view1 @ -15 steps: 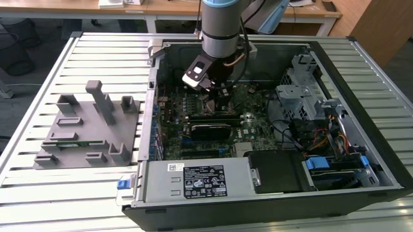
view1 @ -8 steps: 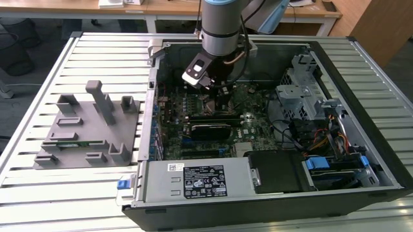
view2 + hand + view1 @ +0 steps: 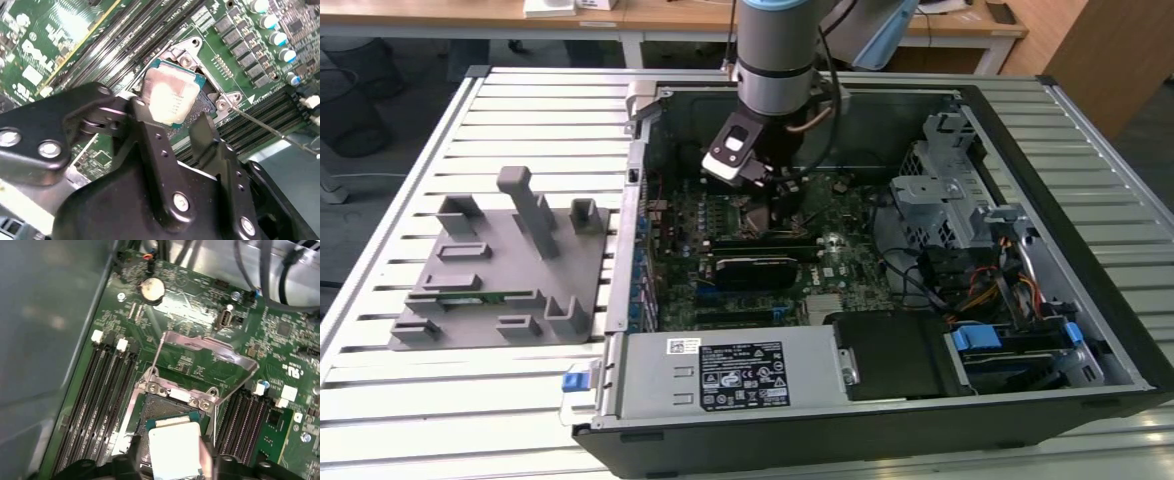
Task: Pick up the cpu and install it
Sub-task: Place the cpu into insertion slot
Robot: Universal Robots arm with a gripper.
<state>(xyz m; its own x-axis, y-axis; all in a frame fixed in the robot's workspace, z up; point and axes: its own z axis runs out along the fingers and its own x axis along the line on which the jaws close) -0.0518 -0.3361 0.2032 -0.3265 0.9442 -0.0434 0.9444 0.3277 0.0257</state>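
The cpu [image 3: 172, 95], a small square chip with a silvery-white top and a thin green edge, lies askew on the open socket [image 3: 210, 102] on the motherboard. In the first wrist view the cpu [image 3: 175, 450] sits below the raised metal load plate [image 3: 210, 347]. My gripper [image 3: 175, 122] is open around the cpu, one black finger [image 3: 145, 130] on each side of it. In the exterior view the gripper [image 3: 767, 185] reaches down into the middle of the open computer case [image 3: 1067, 330], above the motherboard [image 3: 841, 260].
Memory slots [image 3: 107, 390] flank the socket, with a coin battery [image 3: 151, 289] beyond. The case holds a power supply [image 3: 727, 370], a drive cage [image 3: 947, 190] and coloured cables [image 3: 987, 290]. A grey fixture [image 3: 500, 270] stands on the slatted table at the exterior view's left.
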